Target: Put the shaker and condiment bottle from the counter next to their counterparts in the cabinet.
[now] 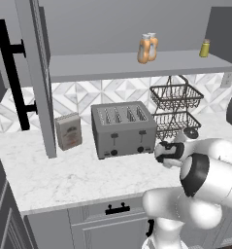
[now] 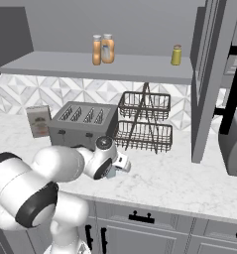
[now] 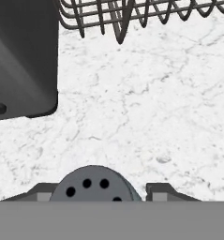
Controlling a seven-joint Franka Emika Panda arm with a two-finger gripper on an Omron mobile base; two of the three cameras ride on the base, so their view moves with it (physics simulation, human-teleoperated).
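The shaker [image 3: 92, 183] shows its grey holed cap between my two fingertips, standing on the white marble counter [image 3: 146, 117]. A sliver of its teal body [image 2: 111, 171] peeks from under my hand. My gripper [image 3: 103, 192] reaches down to the counter in front of the toaster, and its fingers flank the cap closely; whether they press on it is hidden. On the cabinet shelf [image 1: 112, 65] two orange condiment bottles [image 1: 147, 47] [image 2: 102, 48] stand side by side. A yellow-olive shaker [image 1: 205, 48] [image 2: 176, 55] stands further right on that shelf.
A grey toaster [image 1: 123, 129] [image 2: 83, 121] and a two-tier wire basket rack [image 1: 175, 109] [image 2: 145, 121] stand behind my hand. A small box [image 1: 69, 131] is left of the toaster. The open cabinet door [image 1: 37, 73] hangs at the left, and a dark appliance [image 2: 234, 144] sits far right.
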